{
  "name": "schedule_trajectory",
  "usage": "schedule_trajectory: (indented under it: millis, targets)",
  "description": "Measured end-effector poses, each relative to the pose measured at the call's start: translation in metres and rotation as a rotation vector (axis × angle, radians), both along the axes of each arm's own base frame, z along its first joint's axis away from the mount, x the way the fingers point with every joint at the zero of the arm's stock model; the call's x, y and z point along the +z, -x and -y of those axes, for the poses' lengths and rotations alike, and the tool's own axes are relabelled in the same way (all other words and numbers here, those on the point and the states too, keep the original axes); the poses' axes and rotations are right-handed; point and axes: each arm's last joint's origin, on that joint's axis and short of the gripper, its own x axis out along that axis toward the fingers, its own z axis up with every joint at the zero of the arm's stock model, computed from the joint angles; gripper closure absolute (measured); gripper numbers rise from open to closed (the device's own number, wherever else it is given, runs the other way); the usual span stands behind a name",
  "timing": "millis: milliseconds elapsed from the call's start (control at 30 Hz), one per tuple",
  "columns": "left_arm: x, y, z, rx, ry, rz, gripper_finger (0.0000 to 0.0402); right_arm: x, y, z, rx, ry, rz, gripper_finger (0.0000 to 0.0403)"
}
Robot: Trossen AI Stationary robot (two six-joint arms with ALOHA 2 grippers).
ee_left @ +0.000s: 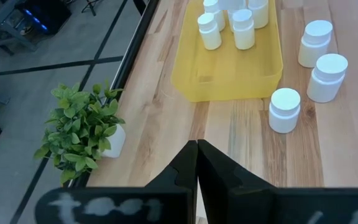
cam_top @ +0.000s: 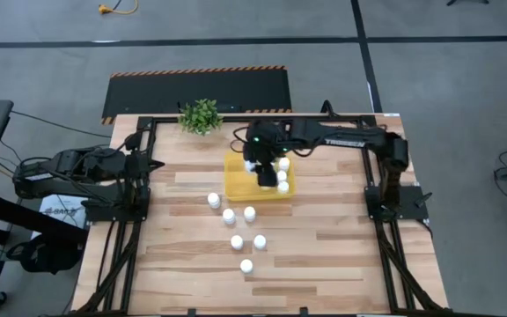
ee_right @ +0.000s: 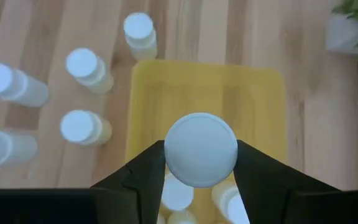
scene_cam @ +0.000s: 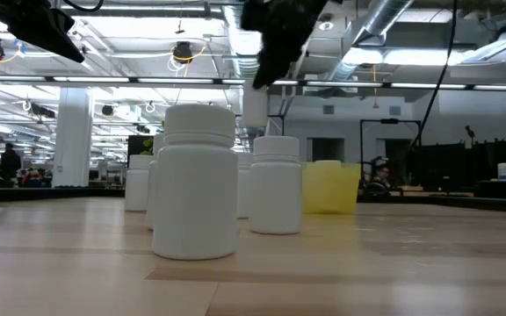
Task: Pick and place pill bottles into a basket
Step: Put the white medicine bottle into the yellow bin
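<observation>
Right gripper (ee_right: 201, 163): over the tray (ee_right: 253, 106), fingers clamped on a bottle (ee_right: 201, 149); its wrist view and the low view show this.
Left gripper (ee_left: 196, 163): at the counter's edge, fingers closed.
High view: six loose bottles (cam_top: 236, 241).

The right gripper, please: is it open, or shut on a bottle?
Shut on a pill bottle. In the right wrist view, the right gripper has its fingers against both sides of the white cap, above the yellow basket.

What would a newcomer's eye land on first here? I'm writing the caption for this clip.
The right gripper, shut on a white pill bottle, hangs over the bright-yellow basket near the table's far middle, where a few bottles already stand. Six more bottles are scattered on the wood in front of it, and the left gripper waits shut at the table's left edge.
</observation>
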Motion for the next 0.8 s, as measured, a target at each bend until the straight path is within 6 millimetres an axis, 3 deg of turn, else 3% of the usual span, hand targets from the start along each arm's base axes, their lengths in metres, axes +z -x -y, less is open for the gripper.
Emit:
schedule_trajectory:
  millis: [233,400,800]
  targets:
    - [0.000,0.000,0.000,-0.004,0.003,-0.001,0.0401,-0.029,-0.016,0.013,0.017,-0.026,-0.034,0.0250]
    - [0.000,0.000,0.000,-0.004,0.003,-0.001,0.0401,-0.046,-0.025,0.014,0.028,-0.042,-0.055,0.0237]
    - [0.000,0.000,0.000,-0.004,0.003,-0.002,0.0401,-0.081,-0.047,-0.008,0.089,-0.042,-0.080,0.0244]
